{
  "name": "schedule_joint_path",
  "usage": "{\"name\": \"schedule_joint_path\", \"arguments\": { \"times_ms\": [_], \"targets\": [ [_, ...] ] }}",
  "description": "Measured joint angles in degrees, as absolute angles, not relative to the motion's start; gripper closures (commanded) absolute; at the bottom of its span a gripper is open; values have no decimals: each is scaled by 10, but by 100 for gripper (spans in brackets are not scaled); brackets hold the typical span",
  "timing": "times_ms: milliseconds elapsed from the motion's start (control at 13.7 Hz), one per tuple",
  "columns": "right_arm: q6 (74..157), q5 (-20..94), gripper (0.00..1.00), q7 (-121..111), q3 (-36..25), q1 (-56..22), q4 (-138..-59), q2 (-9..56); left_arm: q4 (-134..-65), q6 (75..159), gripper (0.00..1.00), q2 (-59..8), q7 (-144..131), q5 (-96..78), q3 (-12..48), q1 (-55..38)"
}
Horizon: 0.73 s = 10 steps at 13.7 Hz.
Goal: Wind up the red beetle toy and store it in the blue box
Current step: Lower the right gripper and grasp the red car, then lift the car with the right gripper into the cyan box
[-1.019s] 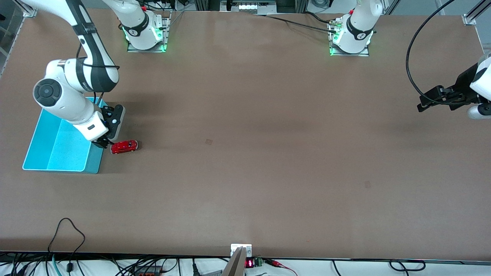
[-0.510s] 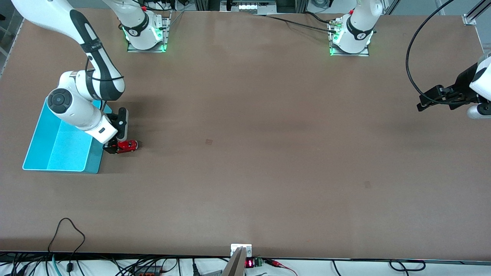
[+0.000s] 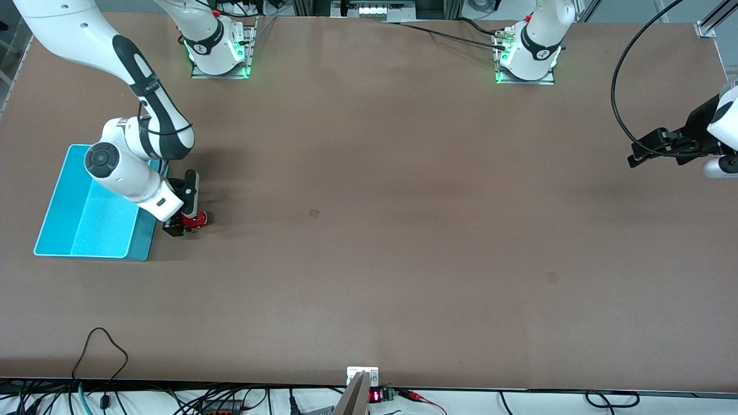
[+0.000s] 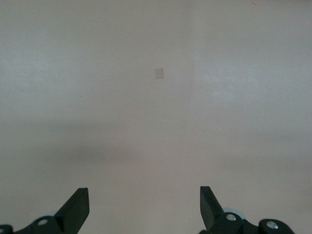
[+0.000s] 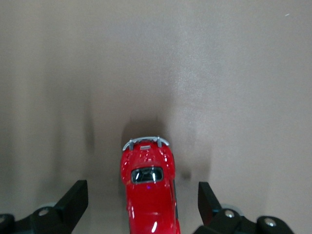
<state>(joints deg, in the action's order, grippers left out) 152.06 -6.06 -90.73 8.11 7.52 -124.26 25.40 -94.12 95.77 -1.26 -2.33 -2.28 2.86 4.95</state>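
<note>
**Inspector:** Since a second ago, what has moved?

**Assistant:** Only the right arm. Its right gripper [image 3: 183, 222] has come away from the box's edge and down over the tiny glossy red beetle-shaped toy car [image 3: 195, 219], which has stayed in its place on the brown table [image 3: 403, 202]. The left arm has not shifted.

**Inspector:** Count of items?

**Assistant:** One red car, one light blue rectangular plastic bin [image 3: 63, 202], two grippers.

**Inspector:** Contents of the bin?

**Assistant:** I see nothing inside it (the right arm's wrist covers one corner, so that part I cannot vouch for). The car sits on the table just beside the bin, on the side toward the table's middle, not in it.

**Inspector:** State of the right gripper?

**Assistant:** Fingers spread wide. In the right wrist view the car [image 5: 148, 192] lies between the two black fingertips [image 5: 73, 202] with bare table showing on either side; neither touches it.

**Inspector:** And the left?

**Assistant:** The left gripper [image 3: 634, 159] waits in the air at the left arm's end of the table, fingers [image 4: 78, 207] likewise apart, with only bare table beneath.
</note>
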Motion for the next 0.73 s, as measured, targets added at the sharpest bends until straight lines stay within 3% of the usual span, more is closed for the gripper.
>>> {"name": "schedule_joint_path", "arguments": {
  "times_ms": [146, 218, 728],
  "targets": [
    [1533, -61, 0, -907, 81, 75, -1243, 265, -941, 958, 0, -12, -21, -23, 29, 50],
    [1536, -62, 8, -907, 81, 75, -1243, 268, -941, 958, 0, -12, -20, -23, 29, 50],
    [1539, -63, 97, -909, 82, 80, -1241, 268, -941, 958, 0, -12, -20, -23, 28, 50]
  ]
}}
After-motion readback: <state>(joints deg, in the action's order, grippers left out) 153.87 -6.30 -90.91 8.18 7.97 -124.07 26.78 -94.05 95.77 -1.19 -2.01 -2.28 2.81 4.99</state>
